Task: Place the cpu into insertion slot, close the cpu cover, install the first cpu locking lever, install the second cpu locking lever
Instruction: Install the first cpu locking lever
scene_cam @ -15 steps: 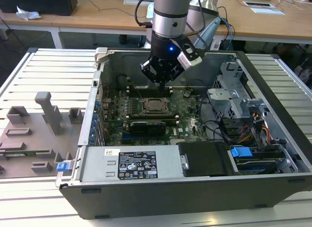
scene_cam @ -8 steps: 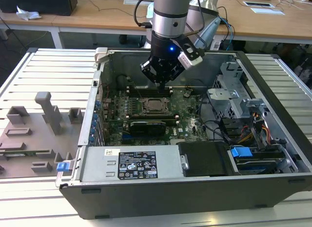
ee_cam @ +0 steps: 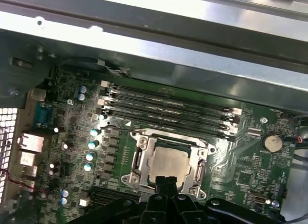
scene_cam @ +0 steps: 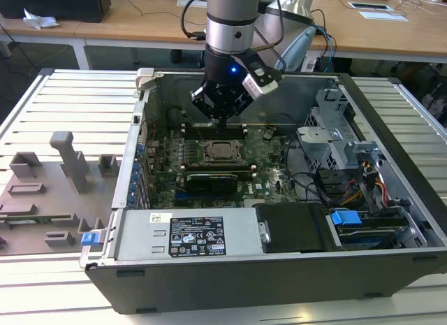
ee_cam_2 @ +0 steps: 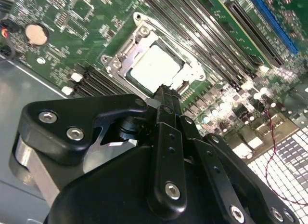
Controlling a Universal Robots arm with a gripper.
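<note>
pincer [scene_cam: 221,117]: fingers pressed together, empty, hovering over the motherboard | cpu [ee_cam: 168,167]: seated in insertion slot [ee_cam: 138,159] directly below the fingertips, apart | cpu cover [ee_cam_2: 126,54]: closed flat around chip | memory slots [ee_cam: 163,108]: just beyond

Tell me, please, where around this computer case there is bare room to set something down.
The slatted table is bare at the exterior view's left behind the grey fixtures. Inside it is crowded: the gripper hangs above the cpu, with memory slots beside it and drive bays and cables at the right.
</note>
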